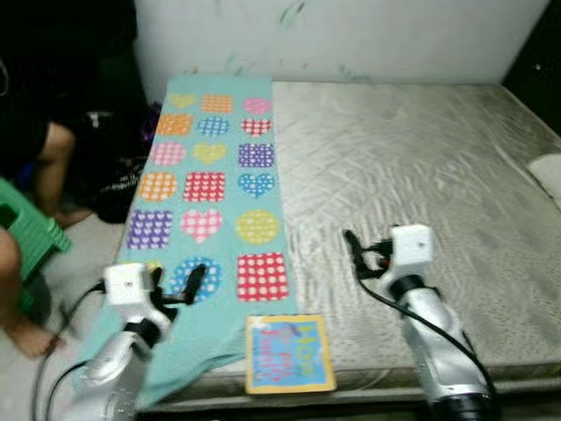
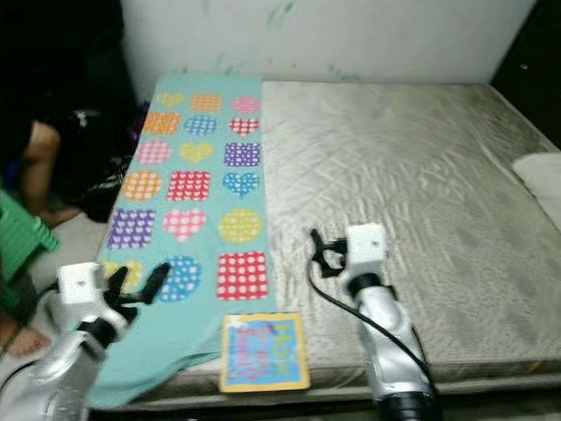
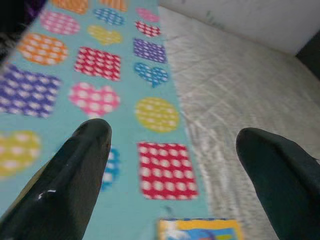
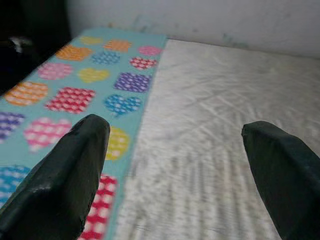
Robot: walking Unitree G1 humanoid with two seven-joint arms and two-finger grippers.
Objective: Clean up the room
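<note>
The book (image 1: pixel 290 353) lies flat at the near edge of the bed (image 1: pixel 421 167), its left part resting on the hem of the cloth (image 1: pixel 210 193), its right part on the bare mattress. It looks thin, light and rather stiff, probably with a smooth cover that can slip. Because it lies flat, I think the best hold is at the near edge, where it reaches the bed border and one finger could go under it.

The cloth is a long teal strip with coloured hearts and dotted squares. It is soft and will sag, so it should be taken at a corner or hem.

The left pincer (image 1: pixel 180 287) hovers spread over the near part of the cloth. The right pincer (image 1: pixel 355 254) is also spread, over the bare mattress, holding nothing.

A person (image 1: pixel 26 175) sits beside the bed on the left, near a green stool (image 1: pixel 31 230).
</note>
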